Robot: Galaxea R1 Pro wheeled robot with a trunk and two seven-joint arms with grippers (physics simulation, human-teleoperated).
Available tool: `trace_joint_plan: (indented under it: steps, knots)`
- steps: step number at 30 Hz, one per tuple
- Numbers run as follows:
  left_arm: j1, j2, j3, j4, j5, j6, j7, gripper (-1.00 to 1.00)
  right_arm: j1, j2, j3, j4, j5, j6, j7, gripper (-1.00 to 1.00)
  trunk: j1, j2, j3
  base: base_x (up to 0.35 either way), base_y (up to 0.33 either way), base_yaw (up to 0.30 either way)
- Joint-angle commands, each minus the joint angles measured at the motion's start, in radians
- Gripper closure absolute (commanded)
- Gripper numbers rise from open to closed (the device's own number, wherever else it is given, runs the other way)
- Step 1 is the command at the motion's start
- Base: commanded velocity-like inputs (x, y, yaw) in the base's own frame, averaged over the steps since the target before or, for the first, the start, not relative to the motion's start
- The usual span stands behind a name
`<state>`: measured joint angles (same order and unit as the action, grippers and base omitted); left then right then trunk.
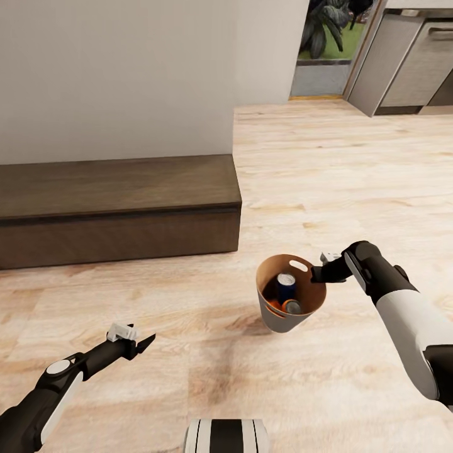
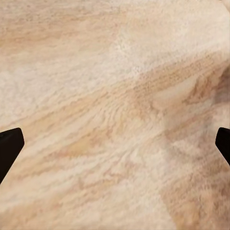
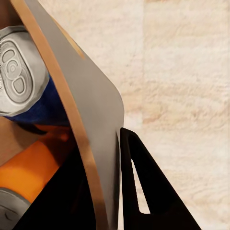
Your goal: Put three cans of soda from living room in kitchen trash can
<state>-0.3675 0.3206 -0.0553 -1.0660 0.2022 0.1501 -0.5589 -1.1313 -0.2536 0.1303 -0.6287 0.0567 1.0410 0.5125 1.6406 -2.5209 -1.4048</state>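
The small grey trash can [image 1: 277, 319], tan-brown inside, is over the wooden floor just right of centre in the head view. My right gripper [image 1: 318, 274] is shut on its rim, with one finger inside and one finger [image 3: 143, 191] outside the grey wall [image 3: 98, 110]. Inside the bin lie a dark blue can [image 1: 286, 287] with a silver top [image 3: 17, 72] and an orange can [image 1: 292, 307] [image 3: 28, 170]. A second strip of orange [image 1: 271, 307] shows at the bin's inner left side. My left gripper [image 1: 142, 343] [image 2: 115, 143] is open above bare floor.
A low dark wooden bench [image 1: 119, 207] runs along the white wall at the left. Wooden floor stretches ahead to a doorway with plants [image 1: 327, 31]. Grey kitchen fronts [image 1: 415, 56] stand at the far right. My base [image 1: 226, 436] shows at the bottom edge.
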Motion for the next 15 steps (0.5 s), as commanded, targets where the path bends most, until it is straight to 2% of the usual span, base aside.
trace_joint_plan:
  steps: [1, 7, 15]
  knots:
    - [0.0, 0.0, 0.0, 0.0, 0.001, 0.0, 0.0, -1.0, 0.0, 0.0, -0.001, -0.001, -0.028, 0.006, 0.008, 1.0, 0.0, 0.0, 0.0, 0.0, 0.0, 0.0]
    - [0.001, 0.0, 0.0, 0.0, 0.002, -0.001, 0.0, -1.0, 0.0, -0.003, -0.001, -0.002, -0.028, 0.006, 0.008, 1.0, 0.0, 0.0, 0.0, 0.0, 0.0, 0.0]
    - [0.0, 0.0, 0.0, 0.0, -0.001, 0.0, 0.0, -1.0, 0.0, -0.007, -0.001, -0.002, -0.03, 0.006, 0.009, 1.0, 0.003, -0.002, -0.031, 0.0, 0.0, 0.0]
